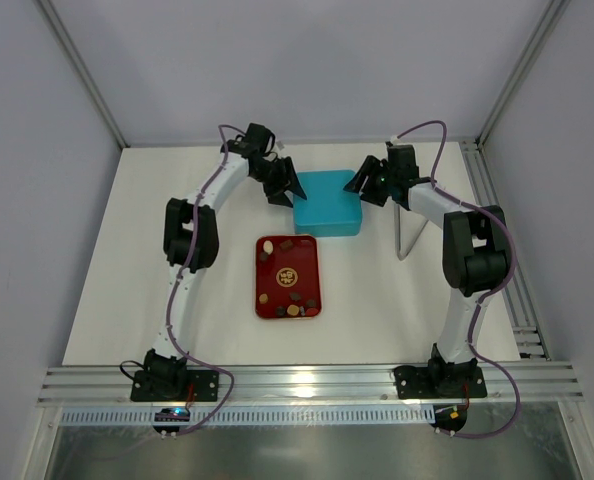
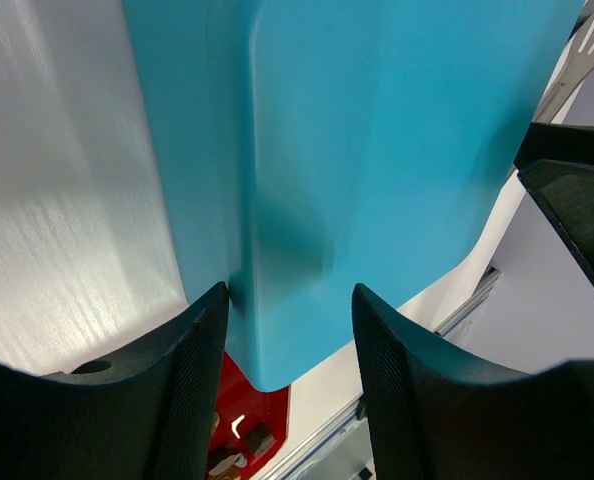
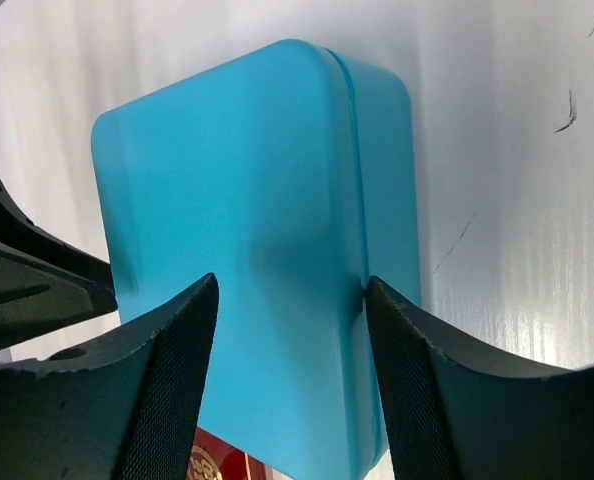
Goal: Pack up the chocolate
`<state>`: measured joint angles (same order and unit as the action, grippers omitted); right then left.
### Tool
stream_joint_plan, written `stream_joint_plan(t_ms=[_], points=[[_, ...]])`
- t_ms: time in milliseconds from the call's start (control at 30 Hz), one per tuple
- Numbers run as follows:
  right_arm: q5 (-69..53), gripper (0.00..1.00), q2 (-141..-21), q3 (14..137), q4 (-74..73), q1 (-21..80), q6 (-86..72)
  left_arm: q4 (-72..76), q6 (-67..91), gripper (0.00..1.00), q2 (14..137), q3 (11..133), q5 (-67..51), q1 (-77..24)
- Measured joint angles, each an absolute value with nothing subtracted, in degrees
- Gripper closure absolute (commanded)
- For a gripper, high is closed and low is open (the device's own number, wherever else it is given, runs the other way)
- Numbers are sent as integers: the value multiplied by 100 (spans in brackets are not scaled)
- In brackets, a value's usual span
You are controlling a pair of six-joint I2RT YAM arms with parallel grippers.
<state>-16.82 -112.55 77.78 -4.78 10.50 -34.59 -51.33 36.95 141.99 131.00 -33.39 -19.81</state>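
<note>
The chocolate [image 1: 295, 310] lies in the red tray [image 1: 261, 280] on the desk, just beside the closed turquoise box [image 1: 327, 210]. The left fingers [image 2: 192, 385] and the right fingers [image 3: 172, 385] stand partly apart at opposite ends of the box; whether they press it cannot be told. An uneven pull could tilt the box or push it onto the tray.

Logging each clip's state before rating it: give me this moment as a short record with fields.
container: blue box, closed, far centre of the table
tray: red tray, just nearer than the box
chocolate: small pieces lying in the tray
left gripper: jaws apart over the box's left end; contact unclear
right gripper: jaws apart over the box's right end; contact unclear
other: metal utensil right of the box
</note>
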Motion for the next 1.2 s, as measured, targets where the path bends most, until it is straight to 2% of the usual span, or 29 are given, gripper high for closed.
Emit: stream_joint_plan(t_ms=[233,800,1000,1100,1200], points=[[-1653,38,-11432,7778,-690,1092,-3463,-5227,3680,41,14208,13100,-3170,-2032],[-1730,48,-11308,7242,132,1090,-3632,-5223,3701,42,14285,12971,-2974,-2045],[-1741,55,-11179,6895,543,1072,-3765,-5076,3710,42,14184,12752,-2980,-2040],[-1758,64,-11133,6748,725,1066,-3841,-5024,3719,43,14136,12661,-2982,-2038],[-1761,66,-11083,6571,963,1057,-3935,-4987,3723,43,14097,12582,-2982,-2034]])
